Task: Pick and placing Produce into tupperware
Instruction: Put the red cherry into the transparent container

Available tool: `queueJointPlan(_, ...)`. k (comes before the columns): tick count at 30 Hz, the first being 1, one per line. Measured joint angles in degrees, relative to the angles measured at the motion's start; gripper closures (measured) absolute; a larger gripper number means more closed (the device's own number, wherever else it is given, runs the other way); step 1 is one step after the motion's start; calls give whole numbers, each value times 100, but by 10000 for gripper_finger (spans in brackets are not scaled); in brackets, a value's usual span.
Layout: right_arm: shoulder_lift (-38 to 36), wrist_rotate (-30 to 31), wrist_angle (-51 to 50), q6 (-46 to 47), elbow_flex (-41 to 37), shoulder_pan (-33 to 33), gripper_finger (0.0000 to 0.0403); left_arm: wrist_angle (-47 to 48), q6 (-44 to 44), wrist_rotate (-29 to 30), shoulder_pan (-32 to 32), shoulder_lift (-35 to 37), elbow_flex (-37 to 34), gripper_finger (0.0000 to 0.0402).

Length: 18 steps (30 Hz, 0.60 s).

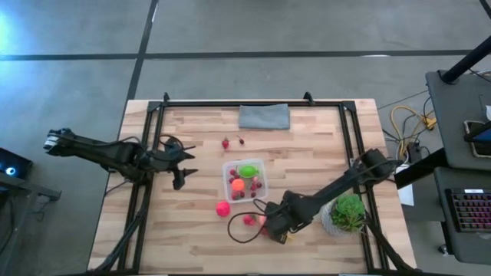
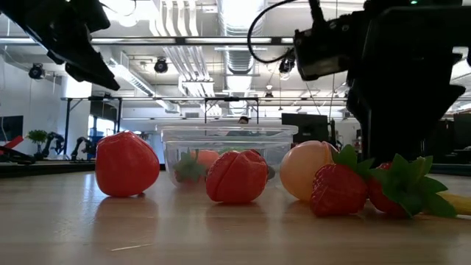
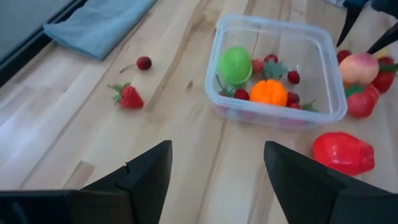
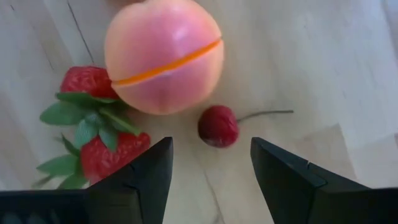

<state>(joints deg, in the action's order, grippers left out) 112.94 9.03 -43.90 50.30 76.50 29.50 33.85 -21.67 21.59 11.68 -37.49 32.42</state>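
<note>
The right gripper (image 4: 210, 163) hangs low over the near part of the counter (image 1: 192, 245), its fingers (image 4: 134, 177) spread apart and empty, with a small dark-red cherry (image 4: 219, 126) lying on the wood just ahead of the gap between them. Touching or just beside the cherry sits a peach ball (image 4: 163, 55), and two strawberries (image 4: 99, 118) with green leaves lie against the peach's other side. Slightly farther from this cluster, toward the middle of the counter, stands the clear tupperware (image 1: 227, 170); inside it are a green ball (image 3: 235, 65), an orange ball (image 3: 268, 93) and several small red berries. A bright pink fruit (image 1: 222, 208) rests on the counter just near-left of the box. The left gripper (image 3: 214, 174) hovers left of the tupperware, fingers wide and holding nothing. Beyond the box, a strawberry (image 3: 129, 97) and another cherry (image 3: 143, 63) lie on the wood, with a grey folded cloth (image 1: 264, 116) at the far edge. A potted plant (image 1: 347, 213) stands at the near right.
</note>
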Motion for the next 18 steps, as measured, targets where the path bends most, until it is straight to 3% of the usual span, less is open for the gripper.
queueJointPlan(18, 151, 16, -55, 68, 102, -68, 195, 86, -46, 9, -7, -161, 5, 162)
